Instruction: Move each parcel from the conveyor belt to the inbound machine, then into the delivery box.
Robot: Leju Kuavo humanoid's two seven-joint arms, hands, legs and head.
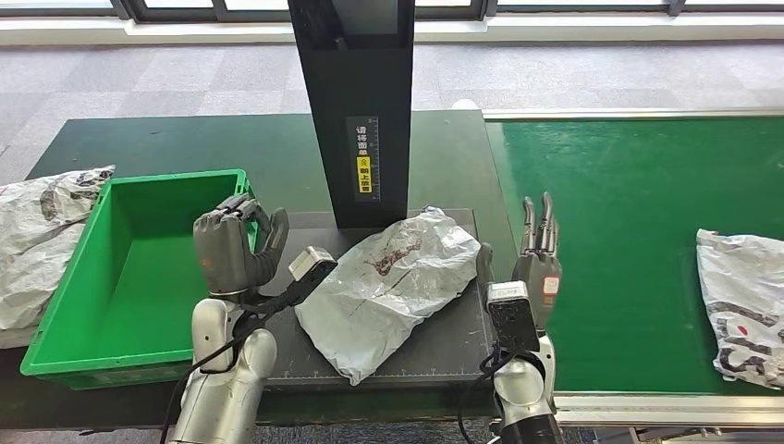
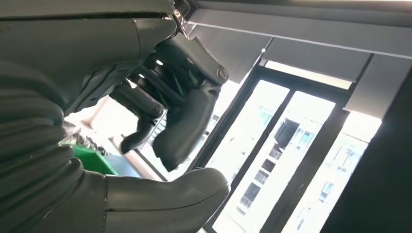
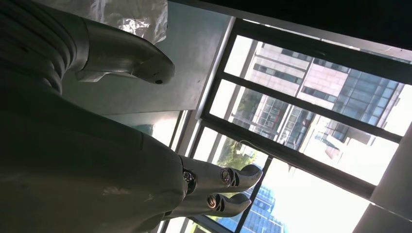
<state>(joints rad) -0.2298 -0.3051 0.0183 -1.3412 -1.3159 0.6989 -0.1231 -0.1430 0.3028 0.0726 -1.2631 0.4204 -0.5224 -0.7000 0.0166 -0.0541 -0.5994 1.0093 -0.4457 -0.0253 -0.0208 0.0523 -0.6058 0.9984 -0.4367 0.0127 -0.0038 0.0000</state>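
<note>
A crumpled silver parcel (image 1: 393,287) lies on the dark plate of the inbound machine (image 1: 434,356), in front of its black scanner column (image 1: 362,111). My left hand (image 1: 231,245) stands raised left of the parcel, above the edge of the green delivery box (image 1: 129,277), its fingers curled in and holding nothing. My right hand (image 1: 539,254) is upright just right of the parcel, fingers straight and apart, empty. The left wrist view shows the curled fingers (image 2: 184,121); the right wrist view shows straight fingers (image 3: 218,189) and a bit of the parcel (image 3: 131,14). Another silver parcel (image 1: 744,301) lies on the green conveyor belt (image 1: 629,240).
A further silver bag (image 1: 42,231) lies on the dark table left of the green box. The conveyor's metal rail (image 1: 666,407) runs along the front right. Grey carpet and windows lie beyond the table.
</note>
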